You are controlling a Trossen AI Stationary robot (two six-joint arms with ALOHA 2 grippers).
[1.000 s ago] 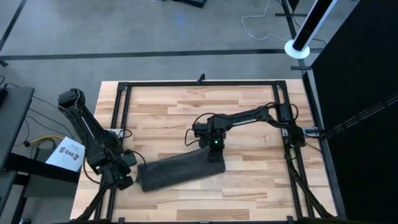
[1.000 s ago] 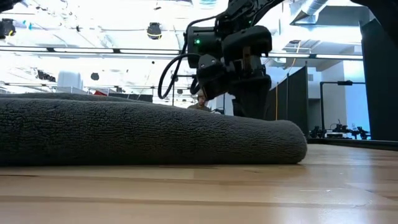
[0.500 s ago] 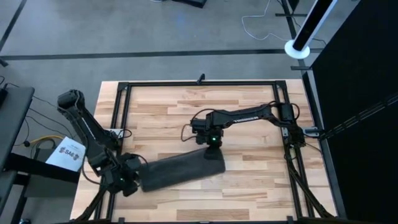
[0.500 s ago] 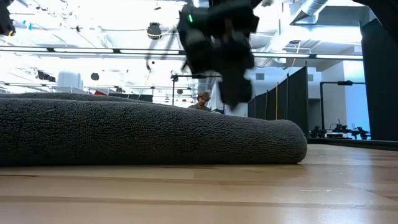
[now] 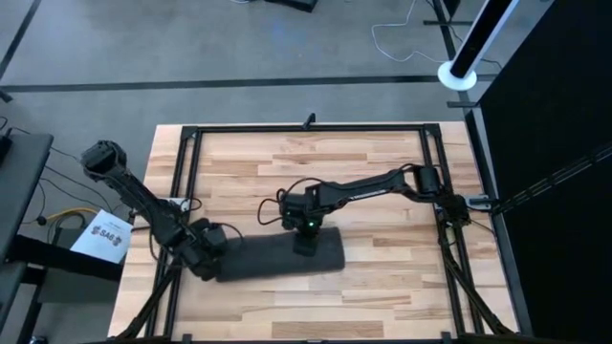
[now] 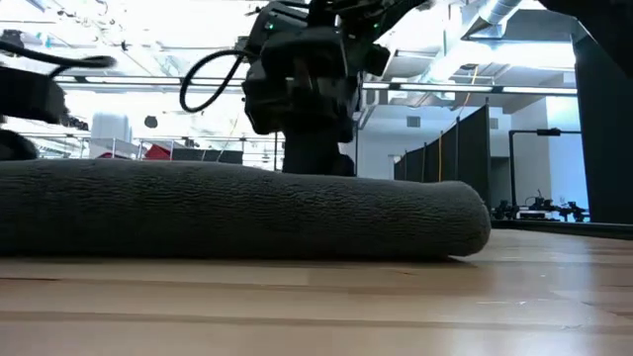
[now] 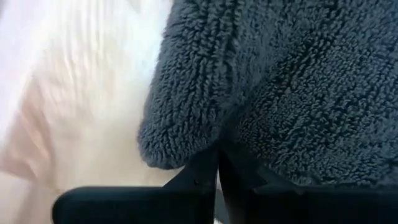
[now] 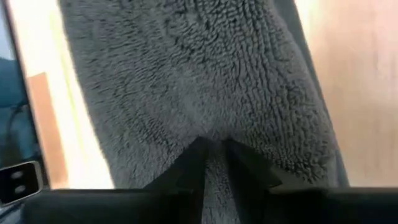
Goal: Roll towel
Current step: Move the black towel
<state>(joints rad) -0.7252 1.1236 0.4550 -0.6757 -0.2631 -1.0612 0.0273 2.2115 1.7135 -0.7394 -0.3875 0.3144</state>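
Item 1, the towel (image 5: 279,258): lying as a long dark grey roll on the wooden table (image 5: 382,287), in the half nearer the camera's bottom edge, running from my left side toward the centre. The high view is showing its whole length and both of my arms on it. The low view (image 6: 237,213) is showing only a thick, rounded terry ridge with one blunt end resting on the boards.

Item 2, my left gripper (image 5: 212,256): sitting at the left end of the roll. The high view is giving position only. My left wrist view is showing my two dark fingers (image 7: 205,174) drawn together to a narrow slit, their tips pressing into a fold of the pile (image 7: 280,93), with bare pale wood beside it. I am reading this as pinched on the cloth.

Item 3, my right gripper (image 5: 303,244): reaching in from the right on a long outstretched arm and coming down on the roll's middle. The low view is showing its dark body (image 6: 302,94) standing over the ridge, fingertips hidden behind it. My right wrist view is showing both fingers (image 8: 193,163) nearly closed, tips buried in the towel (image 8: 199,81), with table wood visible on either side of the cloth.
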